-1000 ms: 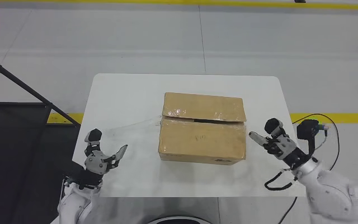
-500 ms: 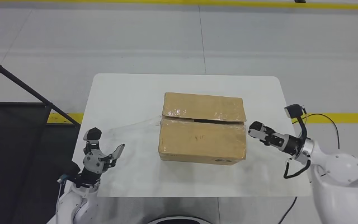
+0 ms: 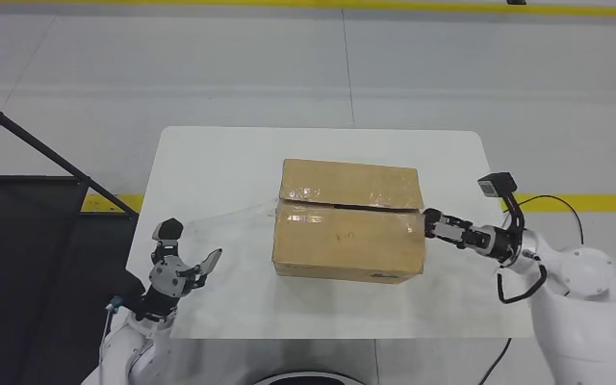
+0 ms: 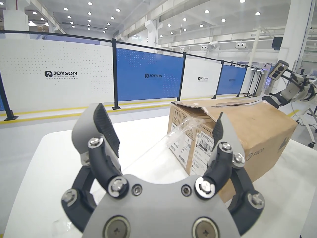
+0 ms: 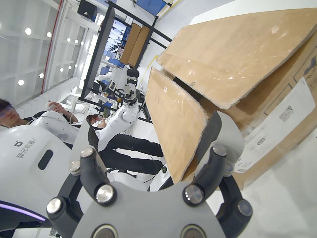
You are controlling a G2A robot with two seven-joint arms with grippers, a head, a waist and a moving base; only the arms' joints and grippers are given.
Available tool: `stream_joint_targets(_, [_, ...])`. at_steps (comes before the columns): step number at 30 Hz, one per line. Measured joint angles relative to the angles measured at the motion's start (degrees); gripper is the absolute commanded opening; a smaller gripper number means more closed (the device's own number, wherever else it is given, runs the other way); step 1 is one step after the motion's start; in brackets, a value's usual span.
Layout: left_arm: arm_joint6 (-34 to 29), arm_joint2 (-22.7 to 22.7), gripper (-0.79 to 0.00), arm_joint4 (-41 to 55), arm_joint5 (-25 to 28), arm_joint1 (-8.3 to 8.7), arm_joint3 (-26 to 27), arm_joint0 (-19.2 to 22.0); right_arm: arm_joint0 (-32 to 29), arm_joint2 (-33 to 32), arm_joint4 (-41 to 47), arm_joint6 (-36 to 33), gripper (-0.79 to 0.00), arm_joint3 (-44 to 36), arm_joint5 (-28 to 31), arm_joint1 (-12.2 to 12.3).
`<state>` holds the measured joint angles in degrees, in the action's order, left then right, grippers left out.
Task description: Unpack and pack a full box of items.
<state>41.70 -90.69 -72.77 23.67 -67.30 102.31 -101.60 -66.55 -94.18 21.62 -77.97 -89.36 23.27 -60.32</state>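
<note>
A brown cardboard box (image 3: 348,219) stands mid-table, its two top flaps folded down with a dark slit between them. My right gripper (image 3: 430,223) is open at the box's right end. In the right wrist view the corner of the near flap (image 5: 173,125) lies between the fingers of the right gripper (image 5: 152,125), one finger tucked under it. My left gripper (image 3: 190,245) hovers open over the table's front-left, apart from the box. The left gripper (image 4: 161,115) holds nothing and faces the labelled end of the box (image 4: 247,125).
The white table (image 3: 221,164) has bare room to the left of and behind the box. A strip of clear tape (image 3: 231,219) trails from the box's left end across the table; the tape (image 4: 178,130) hangs loose off the top corner.
My right arm swung in toward the box, and its gripper went from clear of the right end to straddling the near flap's corner. The left gripper shifted only slightly.
</note>
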Motion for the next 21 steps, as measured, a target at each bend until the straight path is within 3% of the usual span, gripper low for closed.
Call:
stream_joint_targets(4, [-0.42, 0.68, 0.0, -0.98, 0.09, -0.05, 0.47, 0.23, -0.58, -0.23, 7.33, -3.02, 0.0, -1.39, 0.22, 0.35])
stream_joint_targets(11, [-1.66, 2.77, 0.0, -3.66, 0.27, -0.15, 1.1, 1.36, -4.25, -1.17, 15.93, -8.34, 0.0, -9.79, -5.27, 1.9])
stream_joint_targets(16, [-1.14, 4.65, 0.0, -6.98, 0.99, -0.15, 1.25, 2.04, -8.24, -1.45, 12.52, -9.79, 0.0, -16.77, -6.7, 3.5])
stream_joint_targets(21, [-1.21, 6.16, 0.0, -12.08, 2.98, 0.11, 0.75, 2.86, -12.34, 1.02, 4.51, -6.97, 0.0, -20.98, -3.89, 5.59])
